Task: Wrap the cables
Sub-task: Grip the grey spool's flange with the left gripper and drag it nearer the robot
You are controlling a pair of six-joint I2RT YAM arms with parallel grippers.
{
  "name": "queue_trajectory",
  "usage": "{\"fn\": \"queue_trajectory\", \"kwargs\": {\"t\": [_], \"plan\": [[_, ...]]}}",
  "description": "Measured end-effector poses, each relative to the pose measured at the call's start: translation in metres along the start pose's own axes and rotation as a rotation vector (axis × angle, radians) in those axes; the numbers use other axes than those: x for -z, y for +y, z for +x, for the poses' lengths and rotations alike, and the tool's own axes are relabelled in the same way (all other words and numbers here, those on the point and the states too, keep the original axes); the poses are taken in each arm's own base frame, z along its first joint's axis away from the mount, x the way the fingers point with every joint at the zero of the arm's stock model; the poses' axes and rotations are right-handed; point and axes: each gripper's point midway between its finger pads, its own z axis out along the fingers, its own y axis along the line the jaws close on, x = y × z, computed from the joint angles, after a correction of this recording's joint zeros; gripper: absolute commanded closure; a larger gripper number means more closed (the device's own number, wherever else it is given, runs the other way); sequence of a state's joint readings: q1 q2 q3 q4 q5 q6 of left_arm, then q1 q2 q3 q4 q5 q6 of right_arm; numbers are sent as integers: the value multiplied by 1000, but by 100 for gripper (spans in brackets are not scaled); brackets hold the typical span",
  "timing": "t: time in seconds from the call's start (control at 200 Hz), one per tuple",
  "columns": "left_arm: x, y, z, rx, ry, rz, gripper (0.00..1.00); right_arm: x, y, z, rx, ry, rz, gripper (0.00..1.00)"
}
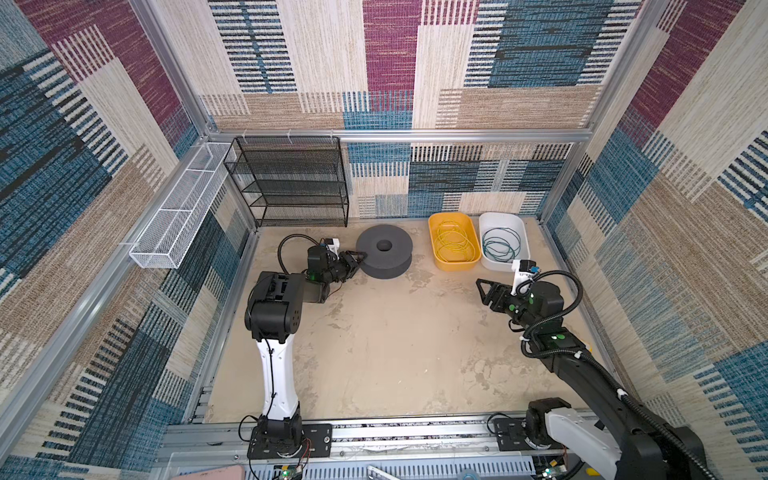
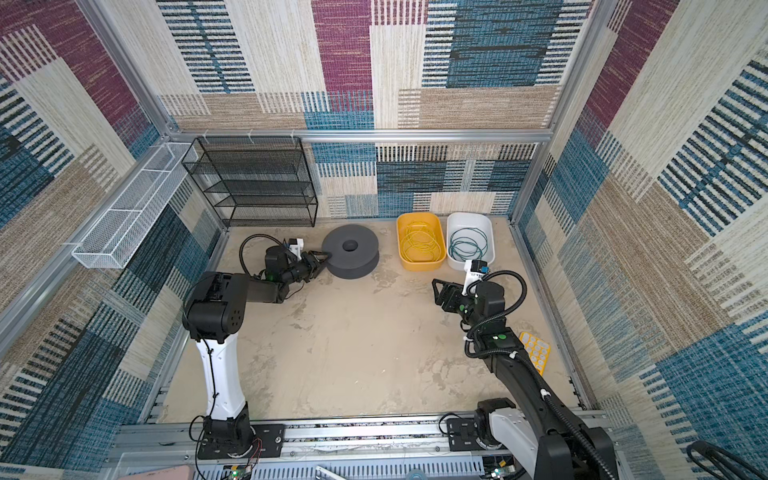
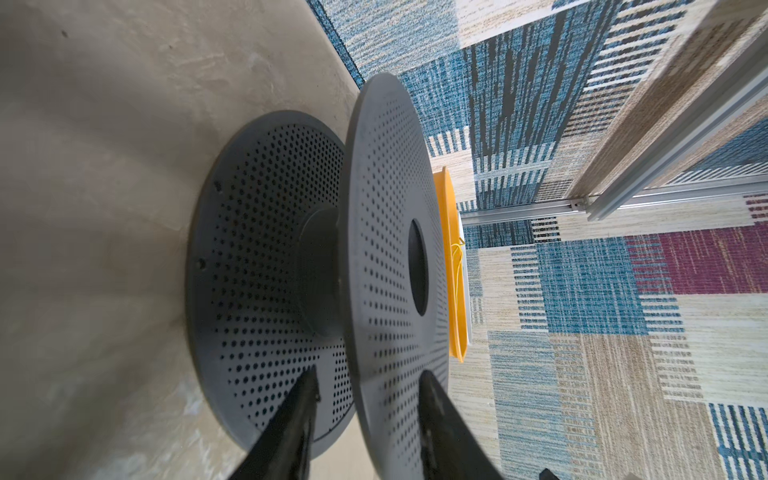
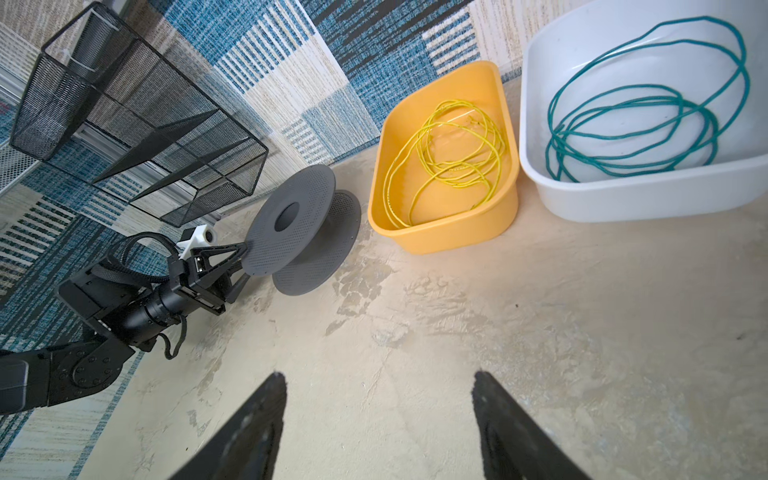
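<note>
1. Two cables are kept apart in loose coils: the yellow cable (image 4: 451,166) in the yellow tub (image 4: 453,237), the teal cable (image 4: 623,135) in the white tub (image 4: 623,199).
2. The left tool (image 3: 369,372) is set part-open astride the upper flange rim of the grey spool (image 1: 374,241).
3. The right tool (image 4: 378,375) is held wide and empty above the counter (image 4: 540,332).

Robot test cell: aluminium frame (image 1: 415,135), carpet-lined walls (image 1: 390,62).

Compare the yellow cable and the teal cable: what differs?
The yellow cable lies in the yellow bin, the teal cable in the white bin. The yellow cable's loops cross in a tangle; the teal cable's run cleaner and rounder. Both are thin loose coils.
</note>
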State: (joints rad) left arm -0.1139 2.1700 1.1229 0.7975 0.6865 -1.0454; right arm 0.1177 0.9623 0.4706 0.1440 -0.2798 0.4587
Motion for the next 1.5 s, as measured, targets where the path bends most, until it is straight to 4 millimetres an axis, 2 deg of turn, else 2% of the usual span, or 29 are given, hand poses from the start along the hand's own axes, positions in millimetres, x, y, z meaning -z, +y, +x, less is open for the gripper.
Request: {"fn": "queue_trajectory", "kwargs": {"t": [0.396,0.551,0.651,0.801,1.027,1.137,1.242,1.342,1.497], "plan": [[-11,-1,-1,13,-6,15,70,-1,6,2,-7,13,-33,27],[-13,-5,-4,14,-26,40,85,-2,8,0,-6,11,-44,27],[-12,-13,-4,31,-21,76,91,-2,9,0,-8,14,-50,28],[-9,-25,-3,17,-32,116,100,0,11,-1,-6,10,-56,28],[14,-30,10,48,-44,120,100,3,21,-11,4,-10,-85,28],[34,-32,27,80,-68,102,100,4,24,-12,-3,-7,-103,29],[53,-42,59,83,-46,97,100,3,27,-11,-15,3,-115,30],[69,-48,97,82,-5,91,100,3,30,-11,-22,10,-130,31],[88,-44,164,75,69,86,100,9,37,-13,-38,5,-160,32]]}}
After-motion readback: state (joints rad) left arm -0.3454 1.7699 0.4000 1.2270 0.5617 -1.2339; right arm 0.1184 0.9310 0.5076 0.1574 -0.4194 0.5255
